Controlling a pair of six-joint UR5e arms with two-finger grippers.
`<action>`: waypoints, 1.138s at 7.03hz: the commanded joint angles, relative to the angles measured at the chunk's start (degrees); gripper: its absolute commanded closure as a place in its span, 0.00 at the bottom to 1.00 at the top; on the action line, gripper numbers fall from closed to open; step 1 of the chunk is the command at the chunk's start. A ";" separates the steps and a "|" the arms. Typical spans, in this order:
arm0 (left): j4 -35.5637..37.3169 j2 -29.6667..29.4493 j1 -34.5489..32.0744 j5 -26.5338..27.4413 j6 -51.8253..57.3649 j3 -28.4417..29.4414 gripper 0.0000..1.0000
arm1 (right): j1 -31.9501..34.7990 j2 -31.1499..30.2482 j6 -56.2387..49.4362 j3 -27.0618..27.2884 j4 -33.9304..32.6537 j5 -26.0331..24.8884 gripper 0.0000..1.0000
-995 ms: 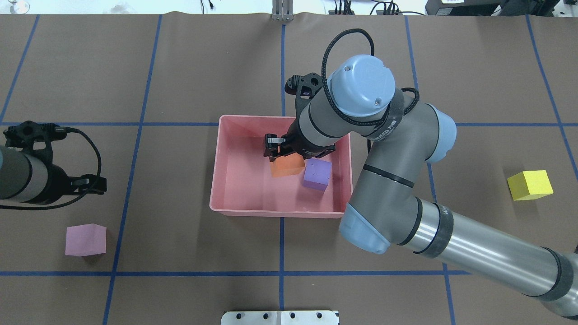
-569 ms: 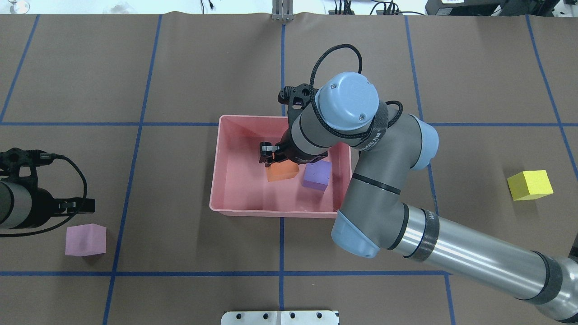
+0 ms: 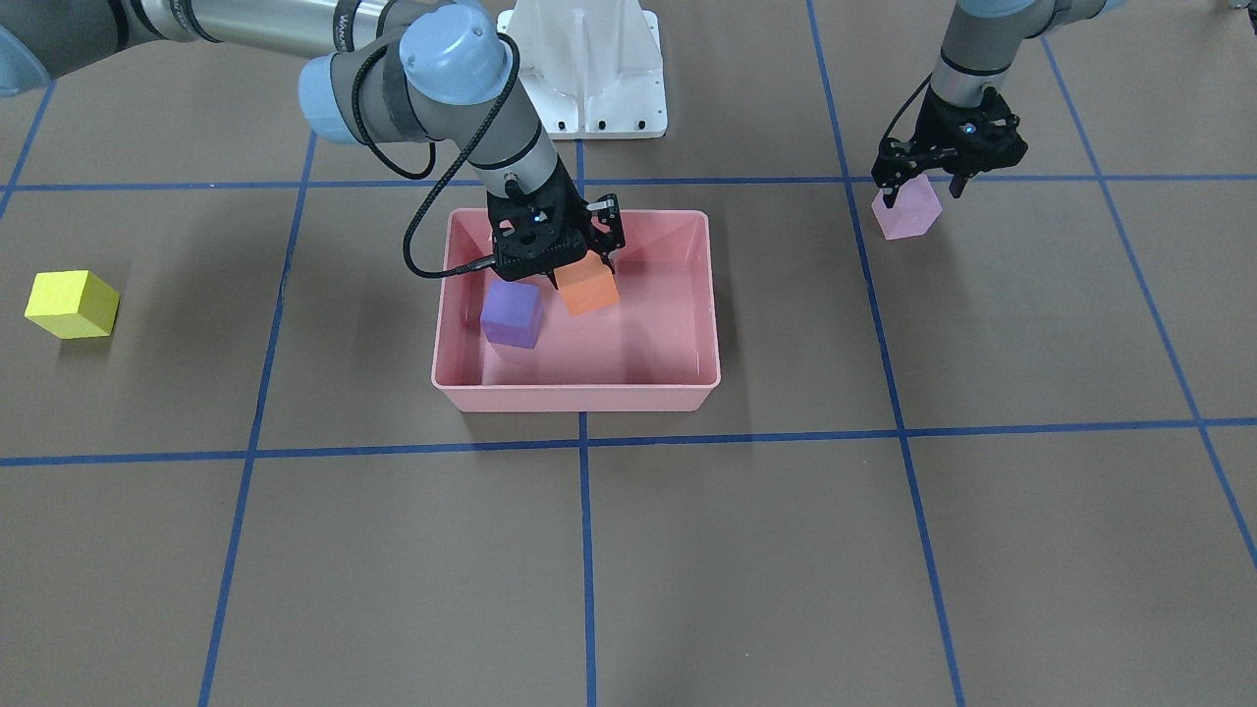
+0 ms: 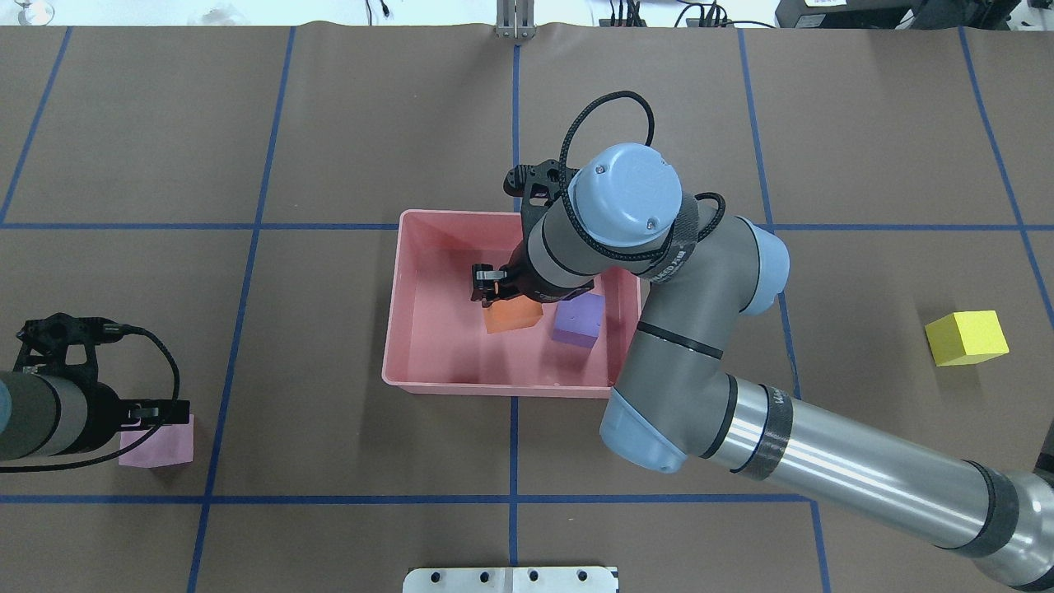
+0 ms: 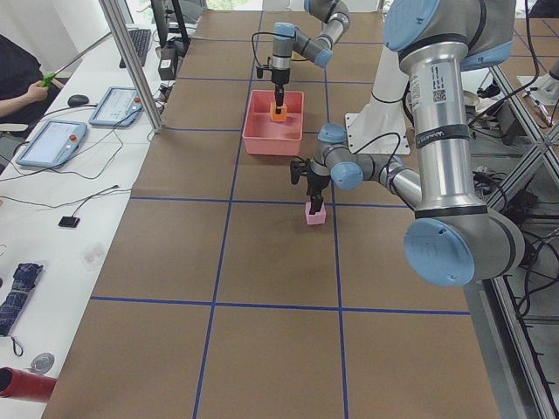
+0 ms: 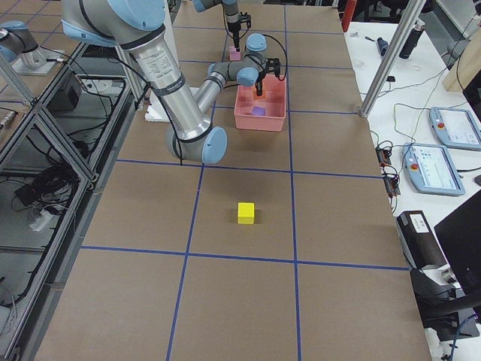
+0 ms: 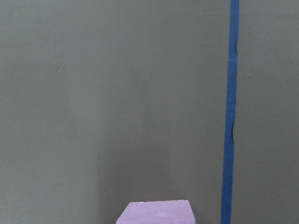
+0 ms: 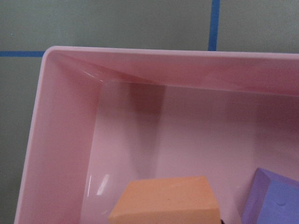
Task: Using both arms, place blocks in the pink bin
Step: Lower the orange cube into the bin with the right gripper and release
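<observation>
The bench [image 4: 370, 123] is covered in brown sheet and divided into squares by blue tape lines [image 4: 510, 498]. The pink bin [image 4: 398, 313] is set at the middle of the bench, with its long sides parallel to the bench edge nearest the robot. The right arm [image 4: 823, 461] is extended from the right end of the bench over the bin, and the right claw [image 3: 587, 265] is lowered inside the bin walls. The right claw is closed on the orange block [image 3: 591, 295], which is gripped by its upper part and held slightly tilted in the bin's middle. Whether the block's underside is in contact with the bin floor cannot be told. The purple block [image 3: 511, 316] is seated on the bin floor just beside the orange block, on the side facing the right end of the bench, and apart from the claw. The yellow block [image 4: 967, 338] is located on the bare bench near the right end, well apart from the bin. The light pink block [image 3: 908, 214] is located near the left end of the bench, toward the edge nearest the robot. The left arm [image 4: 33, 412] is positioned above it, with the left claw [image 3: 923, 194] pointed straight down. The jaws are spread wider than the block, with one finger at either side of its top. No grip is applied, and it cannot be told whether the fingers are in contact with it. In the left wrist view, only the block's top edge is shown at the bottom of the picture.
</observation>
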 commanded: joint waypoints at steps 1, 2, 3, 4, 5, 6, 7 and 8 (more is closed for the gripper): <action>-0.48 0.00 1.87 0.81 -0.12 1.13 0.00 | -0.39 0.33 0.00 -0.57 0.14 -0.59 1.00; -0.66 -0.08 1.97 0.81 -0.21 1.13 0.00 | -0.57 0.59 0.00 -1.10 0.23 -0.68 1.00; -0.66 -0.35 2.49 0.81 -0.21 1.91 0.00 | -0.66 0.77 0.00 -1.54 0.23 -0.68 1.00; -1.44 -0.44 2.75 0.81 -0.12 2.44 0.01 | -0.66 0.86 0.00 -1.54 0.23 -0.68 1.00; -1.88 -0.44 2.84 0.81 -0.21 2.62 0.02 | -0.74 1.30 -0.09 -1.98 0.31 -0.68 1.00; -1.89 -0.44 2.84 0.81 -0.21 2.62 0.35 | -0.74 1.91 0.00 -2.59 0.31 -0.86 1.00; -1.89 -0.44 2.84 0.90 -0.30 2.62 0.98 | -0.74 1.92 0.26 -2.60 0.23 -0.86 0.25; -1.98 -0.52 2.84 0.81 -0.39 2.54 1.00 | -0.74 2.09 0.79 -2.51 0.31 -0.95 0.02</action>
